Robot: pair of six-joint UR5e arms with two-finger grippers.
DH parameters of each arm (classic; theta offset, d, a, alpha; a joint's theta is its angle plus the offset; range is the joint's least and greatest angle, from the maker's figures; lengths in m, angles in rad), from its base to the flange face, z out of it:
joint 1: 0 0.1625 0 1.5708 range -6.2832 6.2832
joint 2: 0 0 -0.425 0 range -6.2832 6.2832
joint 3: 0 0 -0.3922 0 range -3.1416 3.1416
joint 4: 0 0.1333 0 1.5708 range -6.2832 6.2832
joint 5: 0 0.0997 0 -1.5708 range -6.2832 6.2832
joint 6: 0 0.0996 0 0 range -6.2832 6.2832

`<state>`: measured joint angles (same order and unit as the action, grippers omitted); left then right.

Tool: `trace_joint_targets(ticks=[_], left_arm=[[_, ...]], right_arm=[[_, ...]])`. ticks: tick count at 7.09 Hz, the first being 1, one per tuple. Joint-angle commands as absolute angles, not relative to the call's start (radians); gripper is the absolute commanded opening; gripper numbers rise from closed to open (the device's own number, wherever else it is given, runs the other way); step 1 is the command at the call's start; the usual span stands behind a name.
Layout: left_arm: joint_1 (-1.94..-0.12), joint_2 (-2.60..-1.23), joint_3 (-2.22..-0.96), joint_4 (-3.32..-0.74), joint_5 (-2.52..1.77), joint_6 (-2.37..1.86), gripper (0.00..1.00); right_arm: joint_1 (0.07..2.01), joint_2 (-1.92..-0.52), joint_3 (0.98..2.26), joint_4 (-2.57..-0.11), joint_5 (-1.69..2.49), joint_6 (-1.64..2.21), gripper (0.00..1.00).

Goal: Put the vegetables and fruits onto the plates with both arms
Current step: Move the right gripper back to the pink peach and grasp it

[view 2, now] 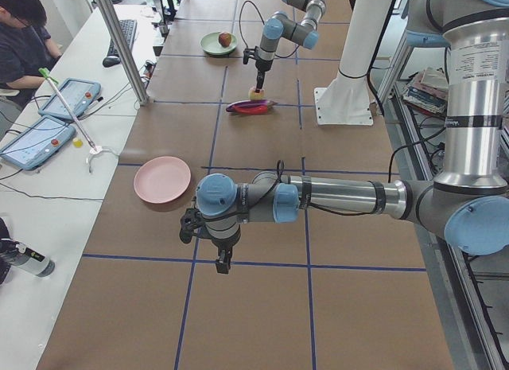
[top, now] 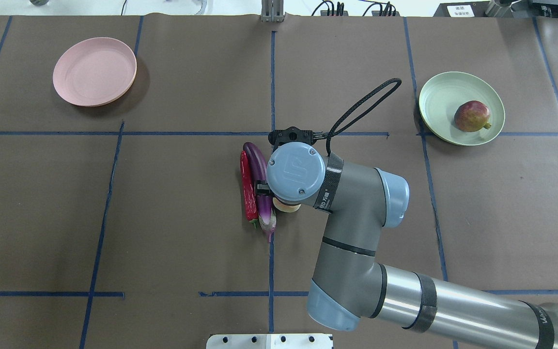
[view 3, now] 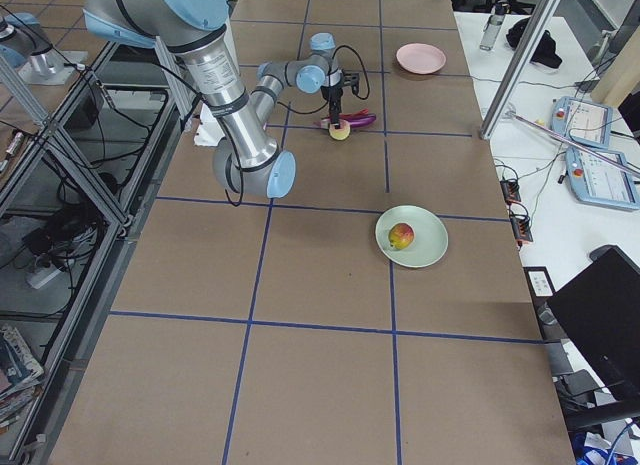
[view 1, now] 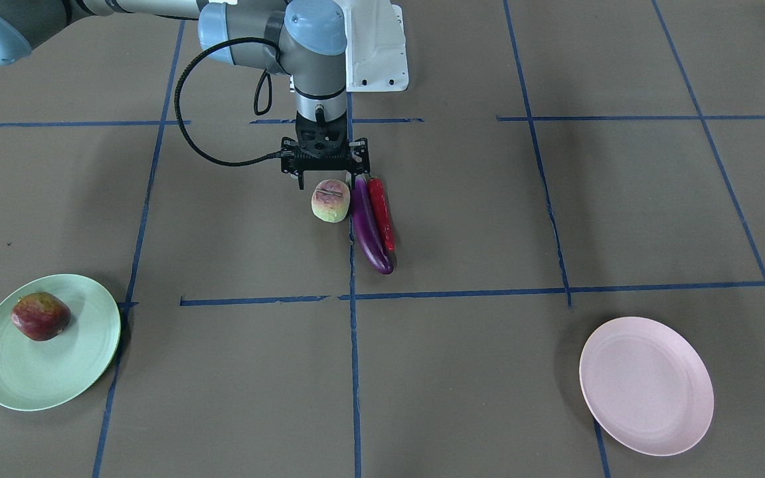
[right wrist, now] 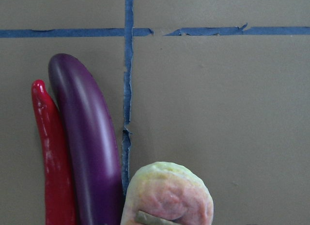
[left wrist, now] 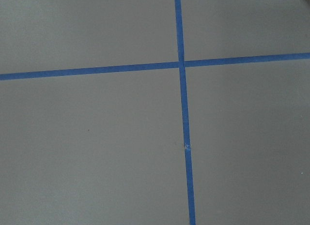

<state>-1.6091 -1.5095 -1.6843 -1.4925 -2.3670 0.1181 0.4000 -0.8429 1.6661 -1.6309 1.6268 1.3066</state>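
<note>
The pale peach lies at the table's middle, touching the purple eggplant. The red chili lies along the eggplant's other side. My right gripper hangs just above the peach, its jaws open and empty. The right wrist view shows the peach, eggplant and chili close below. The pomegranate sits on the green plate. The pink plate holds nothing. My left gripper hovers over bare table near the pink plate; I cannot tell if it is open.
Brown paper with blue tape lines covers the table. The white base block stands behind the right gripper. A person sits at a side bench with tablets.
</note>
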Motion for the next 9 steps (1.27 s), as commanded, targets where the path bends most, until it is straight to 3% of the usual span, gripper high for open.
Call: trace_joint_targets(ticks=[1,6,8,9], left_arm=[[-1.609,-1.509,-1.684,-1.493,-2.367,0.118,1.00],[-1.609,-1.509,-1.684,-1.493,-2.367,0.118,1.00],[-1.609,-1.509,-1.684,-1.493,-2.367,0.118,1.00],[-1.609,-1.509,-1.684,-1.493,-2.367,0.118,1.00]], right_arm=[[0.394,-0.836,1.622,-1.625,1.620,1.307,1.00],[0.388,-0.830,1.562,-1.529,1.617,1.318,0.97],[0.396,-0.827,1.575,-1.535,1.632,1.305,0.14],[0.438,-0.828,1.601,-1.539,1.678,1.302,0.04]])
